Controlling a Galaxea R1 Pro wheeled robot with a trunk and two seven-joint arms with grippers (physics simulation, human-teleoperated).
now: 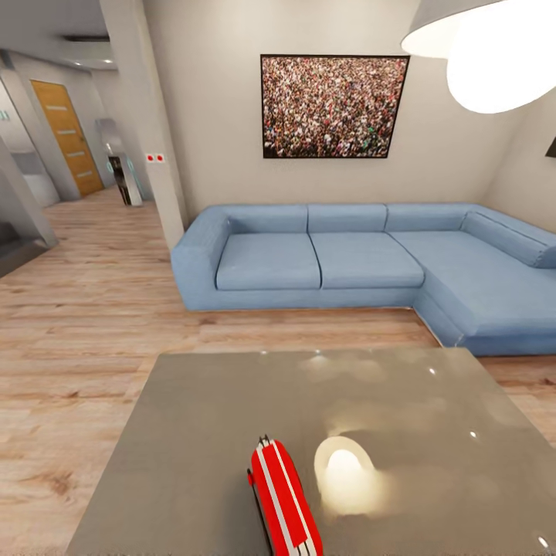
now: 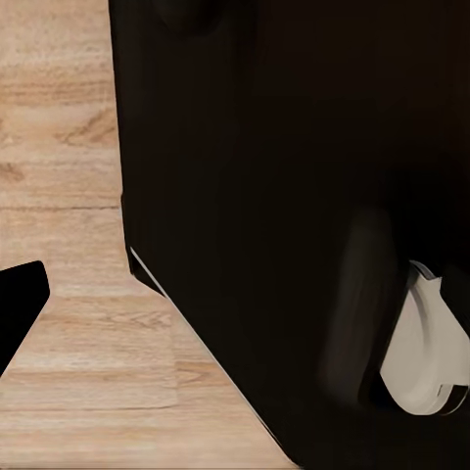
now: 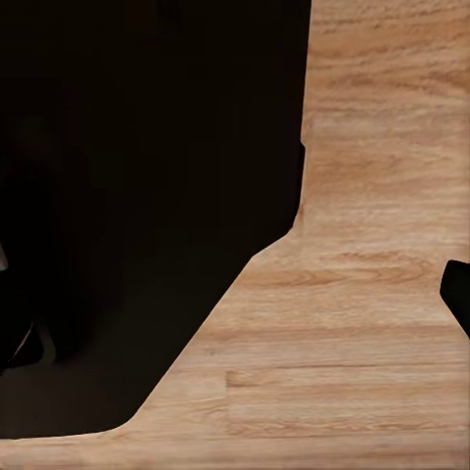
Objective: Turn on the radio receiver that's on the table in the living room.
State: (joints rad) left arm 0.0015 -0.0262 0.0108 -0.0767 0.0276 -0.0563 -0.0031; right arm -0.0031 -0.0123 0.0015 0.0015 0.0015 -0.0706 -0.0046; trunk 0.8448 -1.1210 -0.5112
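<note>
The radio receiver (image 1: 283, 498), a slim bright-red box with white bands and a thin dark strap, stands on edge on the glossy grey table (image 1: 232, 417), at its near side and slightly left of centre. The living room lies beyond it. In the left wrist view one dark fingertip (image 2: 20, 304) sits at the picture's edge over wood floor. In the right wrist view one dark fingertip (image 3: 458, 294) likewise sits at the edge, with bare floor where the fingers would meet. Nothing is held by either gripper.
A light-blue sectional sofa (image 1: 347, 259) stands behind the table under a framed crowd picture (image 1: 333, 106). A white pendant lamp (image 1: 494, 46) hangs at upper right. Wood floor runs left past a pillar (image 1: 150, 116) toward an orange door (image 1: 68, 137). My dark base (image 2: 294, 196) is beside both wrists.
</note>
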